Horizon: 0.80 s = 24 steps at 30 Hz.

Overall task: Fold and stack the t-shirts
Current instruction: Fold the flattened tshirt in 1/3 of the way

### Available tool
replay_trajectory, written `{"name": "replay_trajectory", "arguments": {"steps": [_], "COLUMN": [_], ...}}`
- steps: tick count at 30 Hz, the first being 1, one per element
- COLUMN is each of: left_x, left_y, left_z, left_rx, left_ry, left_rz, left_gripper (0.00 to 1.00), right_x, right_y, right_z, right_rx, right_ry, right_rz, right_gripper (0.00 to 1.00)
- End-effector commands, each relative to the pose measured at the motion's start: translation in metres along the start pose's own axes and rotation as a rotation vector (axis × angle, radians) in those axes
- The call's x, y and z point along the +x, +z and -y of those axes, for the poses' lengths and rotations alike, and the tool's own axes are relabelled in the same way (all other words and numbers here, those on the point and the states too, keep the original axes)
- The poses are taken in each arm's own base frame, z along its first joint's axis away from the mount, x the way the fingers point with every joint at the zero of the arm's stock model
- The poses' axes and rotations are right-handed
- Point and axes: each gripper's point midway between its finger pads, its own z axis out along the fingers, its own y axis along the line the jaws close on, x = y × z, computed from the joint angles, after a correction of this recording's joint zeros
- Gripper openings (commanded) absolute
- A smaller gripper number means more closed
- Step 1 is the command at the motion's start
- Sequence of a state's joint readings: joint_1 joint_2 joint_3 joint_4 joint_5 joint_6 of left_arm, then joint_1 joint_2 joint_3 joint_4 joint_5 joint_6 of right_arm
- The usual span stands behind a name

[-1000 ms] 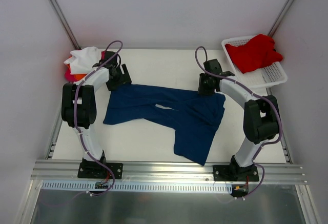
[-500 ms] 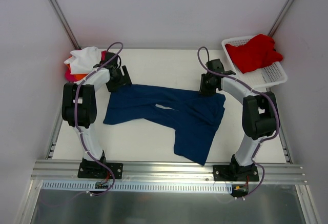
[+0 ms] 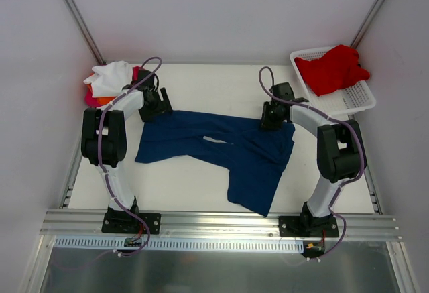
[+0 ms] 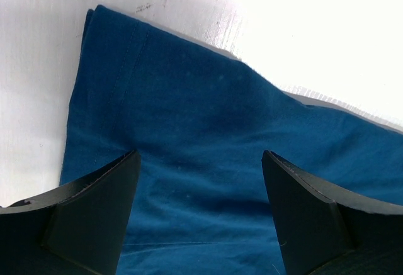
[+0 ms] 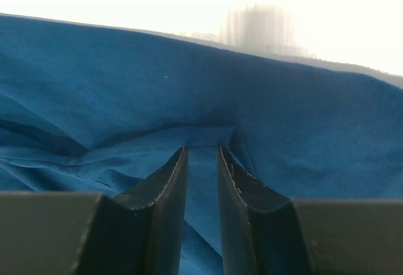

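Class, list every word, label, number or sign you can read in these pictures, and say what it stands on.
None can be read: the navy t-shirt, the red t-shirt, the white basket and the pile of shirts show no legible text in any view.

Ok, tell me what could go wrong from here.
The right gripper is part open just over the navy t-shirt while the left gripper stands open over its corner: a lift by one gripper alone would likely drag it lopsided. The cloth lies creased in the middle, so a fold may trap wrinkles.
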<state>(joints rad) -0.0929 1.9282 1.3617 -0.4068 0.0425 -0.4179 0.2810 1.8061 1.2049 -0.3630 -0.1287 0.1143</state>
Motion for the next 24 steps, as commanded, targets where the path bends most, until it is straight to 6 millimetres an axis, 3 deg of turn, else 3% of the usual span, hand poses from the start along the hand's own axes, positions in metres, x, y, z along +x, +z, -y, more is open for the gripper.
{"name": "replay_trajectory", "arguments": {"steps": [1, 9, 24], "left_x": [0.006, 0.007, 0.009], "left_y": [-0.004, -0.003, 0.001], "left_z": [0.003, 0.002, 0.001], "left_rx": [0.005, 0.001, -0.003], "left_ry": [0.029, 0.032, 0.031], "left_rz": [-0.011, -0.013, -0.022], "left_gripper": [0.79, 0.79, 0.79], "right_x": [-0.008, -0.009, 0.000], "right_y": [-0.009, -0.012, 0.000], "right_z": [0.003, 0.023, 0.016], "right_rx": [-0.020, 0.004, -0.057], "right_ry": [0.006, 0.030, 0.053], "right_rz": [0.035, 0.039, 0.007], "right_gripper": [0.28, 0.34, 0.30]}}
